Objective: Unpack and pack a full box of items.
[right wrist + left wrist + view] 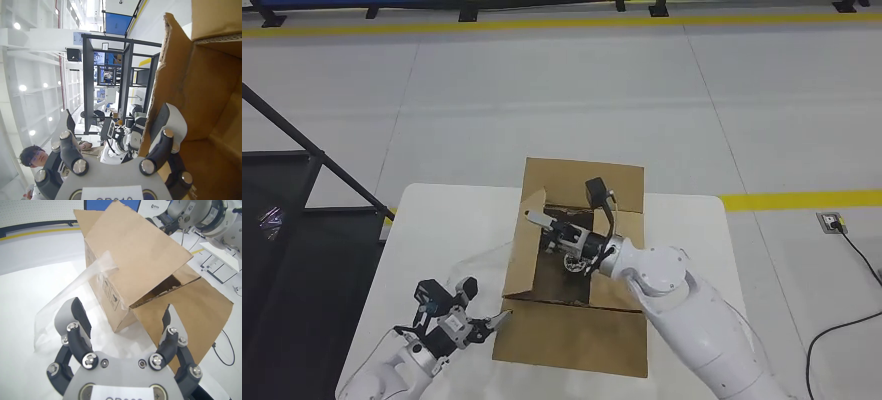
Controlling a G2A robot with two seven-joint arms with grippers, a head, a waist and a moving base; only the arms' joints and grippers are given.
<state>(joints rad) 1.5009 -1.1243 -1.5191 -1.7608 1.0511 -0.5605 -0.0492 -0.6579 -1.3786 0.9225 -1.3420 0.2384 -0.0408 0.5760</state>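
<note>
An open cardboard box (582, 178) stands near the middle of the white table (442, 230), its far flap folded back and its near flap (572, 342) lying flat outward towards the robot. The flap on the box's left side (525, 240) stands almost upright. The right gripper (544, 226) is over the box's opening, next to that upright flap, with its arm coming across the box's right side. In the right wrist view the right gripper (115, 111) is spread wide and grips nothing: the flap's torn edge runs between its fingers (170, 121), one on the box's inner side and the other outside it. Whether either finger touches the cardboard cannot be told. The part of the box's inside (198, 85) seen there is bare cardboard; in the top view the opening is too dark to tell what it holds. The left gripper (485, 305) hangs over the table just beside the box's near left corner, apart from the box. Its fingers (81, 315) are wide open and empty, and they face that corner (136, 256). A strip of clear tape (90, 272) hangs from the box's left side down to the table.
</note>
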